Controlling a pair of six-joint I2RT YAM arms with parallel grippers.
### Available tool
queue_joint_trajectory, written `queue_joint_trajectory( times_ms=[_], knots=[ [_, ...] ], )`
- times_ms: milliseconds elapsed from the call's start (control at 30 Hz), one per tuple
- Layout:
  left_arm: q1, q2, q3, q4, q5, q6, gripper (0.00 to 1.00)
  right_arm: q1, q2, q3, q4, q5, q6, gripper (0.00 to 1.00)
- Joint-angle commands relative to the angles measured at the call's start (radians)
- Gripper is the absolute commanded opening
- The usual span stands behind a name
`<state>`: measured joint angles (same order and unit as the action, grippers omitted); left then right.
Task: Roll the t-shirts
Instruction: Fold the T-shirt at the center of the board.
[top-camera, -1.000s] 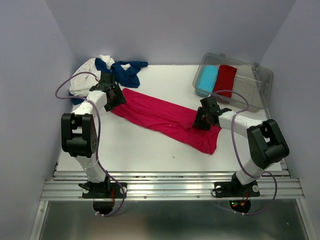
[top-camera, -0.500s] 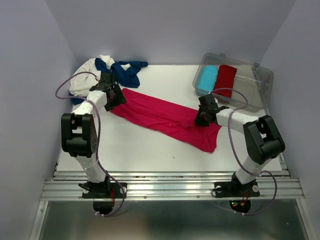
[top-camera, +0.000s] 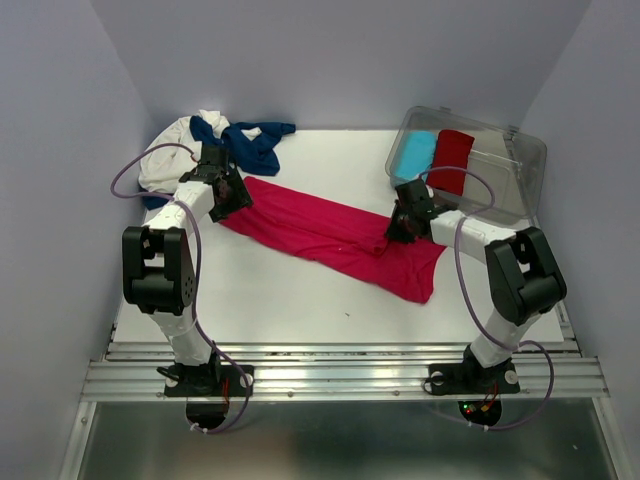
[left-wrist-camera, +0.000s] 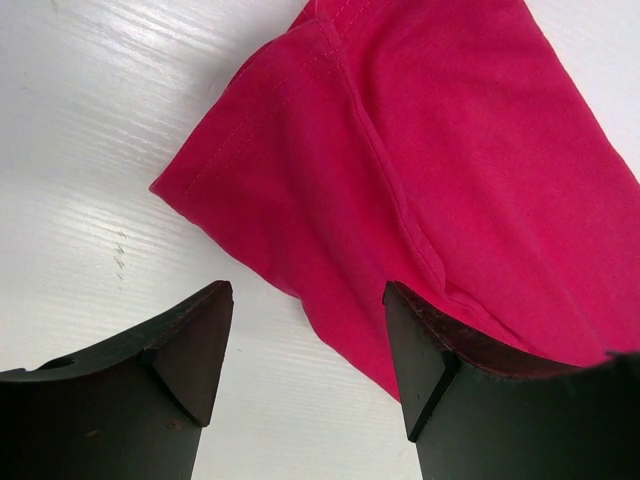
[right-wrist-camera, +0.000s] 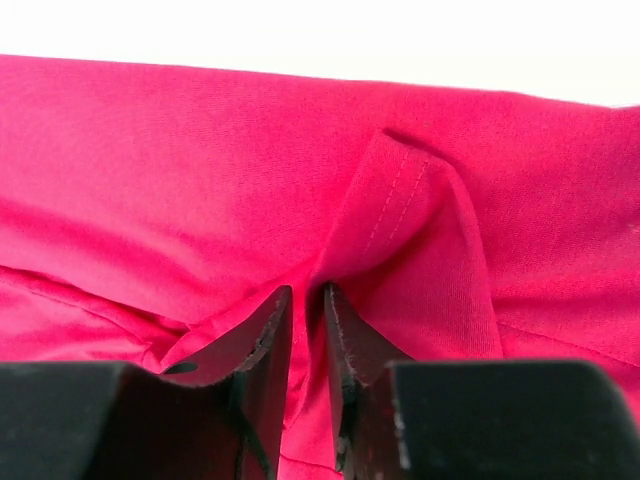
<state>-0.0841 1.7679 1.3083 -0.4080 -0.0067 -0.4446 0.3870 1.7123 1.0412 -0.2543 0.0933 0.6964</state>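
A bright pink-red t-shirt (top-camera: 320, 230) lies stretched diagonally across the white table. My right gripper (top-camera: 398, 232) is down on its right part. In the right wrist view the jaws (right-wrist-camera: 307, 295) stand nearly together, pinching a raised fold of the pink-red t-shirt (right-wrist-camera: 200, 180) with a stitched hem just beyond. My left gripper (top-camera: 232, 198) hovers at the shirt's far-left end. It is open (left-wrist-camera: 308, 300) over bare table, with the shirt's corner (left-wrist-camera: 450, 150) just ahead and under the right finger. A navy t-shirt (top-camera: 255, 145) and a cream-white t-shirt (top-camera: 165, 160) lie heaped at the back left.
A clear plastic bin (top-camera: 510, 165) at the back right holds a light-blue roll (top-camera: 414, 155) and a darker red roll (top-camera: 452, 158). Purple-grey walls close in on both sides. The table's metal front rail (top-camera: 340, 365) runs along the near edge.
My right gripper has shifted a little toward the back left and pinched a fold of the pink-red shirt, which bunches up there. The left arm has not moved.
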Motion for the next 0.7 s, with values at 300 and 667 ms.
queue_joint_trajectory(
  times_ms=[300, 667],
  knots=[
    [-0.005, -0.018, 0.016, -0.005, -0.001, 0.018, 0.72, 0.001, 0.02, 0.074, 0.024, 0.037, -0.015, 0.32],
    [-0.005, -0.025, 0.011, -0.006, -0.006, 0.018, 0.73, 0.001, 0.102, 0.195, 0.023, 0.036, -0.021, 0.01]
  ],
)
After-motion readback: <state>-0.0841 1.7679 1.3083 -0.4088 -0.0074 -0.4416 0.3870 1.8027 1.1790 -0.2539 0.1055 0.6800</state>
